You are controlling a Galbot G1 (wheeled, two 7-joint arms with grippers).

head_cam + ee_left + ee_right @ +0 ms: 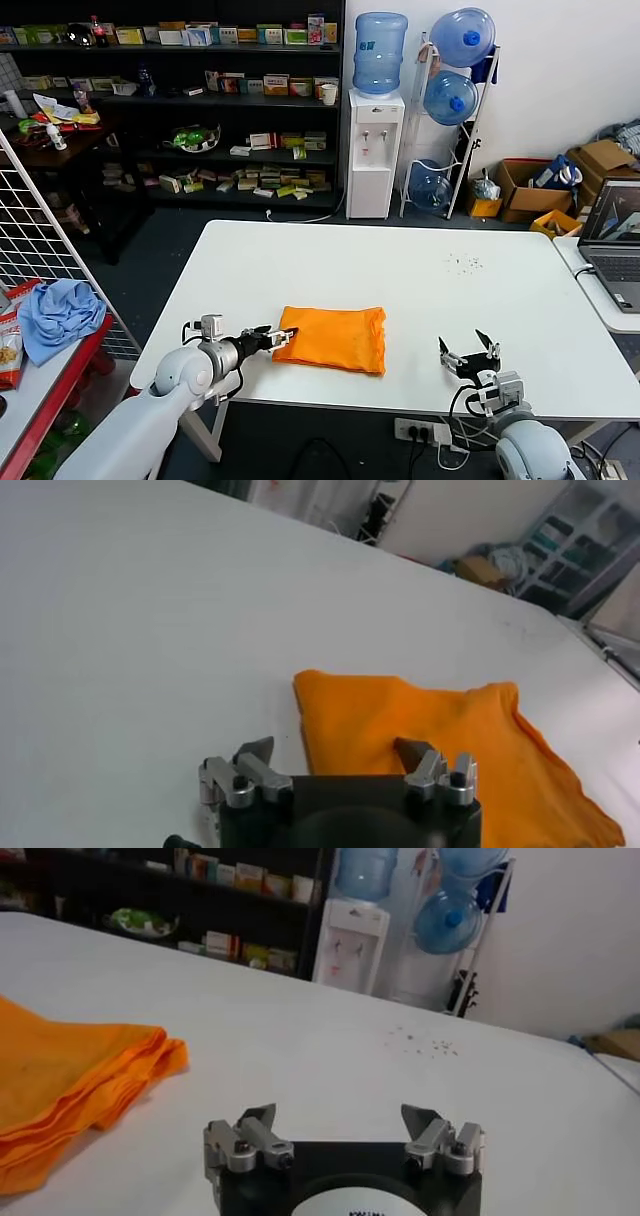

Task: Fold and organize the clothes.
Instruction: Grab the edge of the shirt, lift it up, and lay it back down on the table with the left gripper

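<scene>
T-shirt: the orange T-shirt (331, 338) lies in the lower middle of the head view, near the front edge of the white table (420, 270), folded into a compact rectangle of several layers.
Progress: folding looks finished or nearly so, judging by the stacked layers at its edge in the right wrist view (70, 1083); what may remain is squaring it up or moving it aside.
Left gripper: the left gripper (268, 338), lower left of the head view, has its fingers spread at the shirt's left edge, pinching nothing (336, 752).
Right gripper: the right gripper (470, 356), lower right, fingers spread, over bare table well apart from the shirt.
Writing: no lettering shows on the shirt; labels on the shelf goods and water bottles are too small to read.
</scene>
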